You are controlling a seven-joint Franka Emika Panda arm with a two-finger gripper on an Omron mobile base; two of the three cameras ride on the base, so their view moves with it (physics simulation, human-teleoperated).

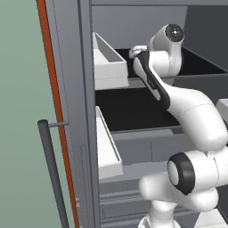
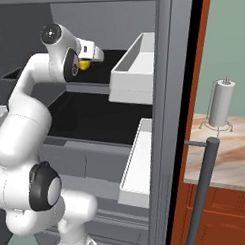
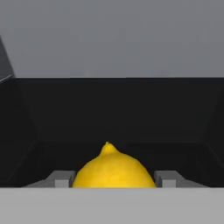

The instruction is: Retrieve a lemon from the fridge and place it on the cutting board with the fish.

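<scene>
The fridge [image 1: 84, 111] stands open, and my arm reaches into its upper black shelf [image 2: 109, 57]. The lemon [image 3: 113, 168], bright yellow with a small nub on top, sits between my two fingertips [image 3: 61, 178], which press against its sides. My gripper [image 3: 113, 179] is shut on it just above the dark shelf floor. From the right base view the lemon [image 2: 84, 65] peeks out under the white hand, with the gripper [image 2: 87, 61] around it. The cutting board and the fish are out of view.
White door bins [image 1: 107, 62] [image 1: 107, 147] hang on the open door to the left of my arm, and another bin [image 2: 135, 69] is close to the hand. Long bar handles [image 1: 51, 169] [image 2: 204, 191] stand in front. A paper towel roll [image 2: 221, 103] sits on the counter [image 2: 230, 155] at right.
</scene>
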